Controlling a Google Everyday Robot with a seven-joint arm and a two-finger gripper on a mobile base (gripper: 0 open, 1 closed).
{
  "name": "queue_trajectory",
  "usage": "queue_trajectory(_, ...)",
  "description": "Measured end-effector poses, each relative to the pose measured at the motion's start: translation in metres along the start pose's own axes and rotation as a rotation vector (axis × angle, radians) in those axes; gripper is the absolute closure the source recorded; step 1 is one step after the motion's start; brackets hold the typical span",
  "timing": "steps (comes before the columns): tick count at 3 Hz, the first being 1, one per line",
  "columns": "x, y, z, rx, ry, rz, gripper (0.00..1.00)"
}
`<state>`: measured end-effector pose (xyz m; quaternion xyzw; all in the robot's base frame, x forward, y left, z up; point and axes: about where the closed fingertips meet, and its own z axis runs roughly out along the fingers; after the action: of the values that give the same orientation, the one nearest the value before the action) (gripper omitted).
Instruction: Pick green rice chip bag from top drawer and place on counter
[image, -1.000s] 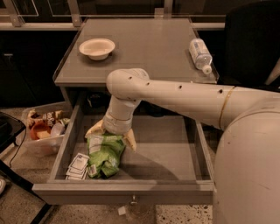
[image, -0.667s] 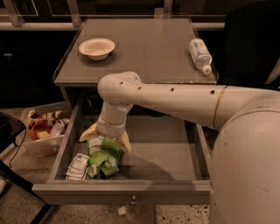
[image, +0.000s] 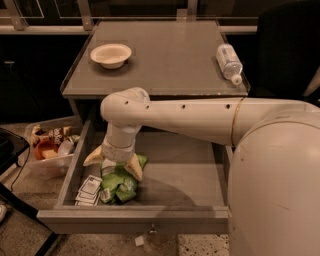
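Observation:
The top drawer (image: 190, 170) stands pulled open below the counter (image: 165, 55). The green rice chip bag (image: 119, 182) lies crumpled in the drawer's front left part. My gripper (image: 114, 164) reaches down into the drawer from my white arm. It is open, with its two tan fingers (image: 134, 169) spread over the bag's upper edge. One finger is at the bag's left and one is on its upper right. The gripper hides part of the bag's top.
Small white paper packets (image: 89, 190) lie left of the bag in the drawer. A white bowl (image: 111, 54) and a lying clear bottle (image: 229, 62) are on the counter. A clear bin (image: 50, 147) of snacks stands on the floor to the left.
My arm and gripper have shifted left and slightly down over the bag. The bag has not visibly moved.

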<state>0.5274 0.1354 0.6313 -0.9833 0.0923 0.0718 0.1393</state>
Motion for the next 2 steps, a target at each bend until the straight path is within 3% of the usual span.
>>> queue_trajectory(2, -0.009, 0.002, 0.0147, -0.021, 0.036, 0.05, 0.0)
